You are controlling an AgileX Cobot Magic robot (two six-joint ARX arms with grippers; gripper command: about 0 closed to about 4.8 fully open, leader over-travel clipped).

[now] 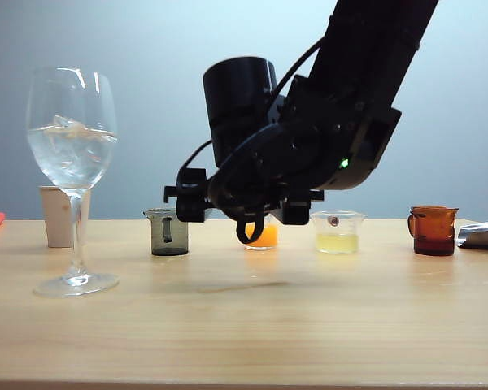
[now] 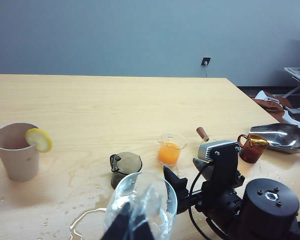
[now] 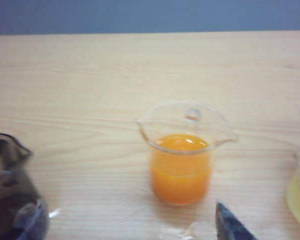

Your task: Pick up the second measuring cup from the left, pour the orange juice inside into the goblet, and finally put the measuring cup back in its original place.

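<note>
The second measuring cup (image 3: 166,119), small and clear, stands on the wooden table half full of orange juice (image 3: 180,167). My right gripper (image 3: 132,230) is open wide just short of it, and one dark fingertip (image 3: 229,226) shows beside the cup. In the exterior view that gripper (image 1: 242,210) hangs low in front of the cup (image 1: 265,236), hiding most of it. The goblet (image 1: 72,154) stands at the left with clear liquid and ice. In front of its bowl (image 2: 142,202), my left gripper (image 2: 134,229) has its dark fingers close together, holding nothing.
A smoky grey cup (image 1: 169,232) stands left of the orange one, a pale yellow cup (image 1: 337,231) and an amber cup (image 1: 432,231) to the right. A paper cup (image 2: 17,152) carries a lemon slice. A metal scoop (image 2: 282,136) lies far right. Spilled water (image 2: 87,220) spreads near the goblet.
</note>
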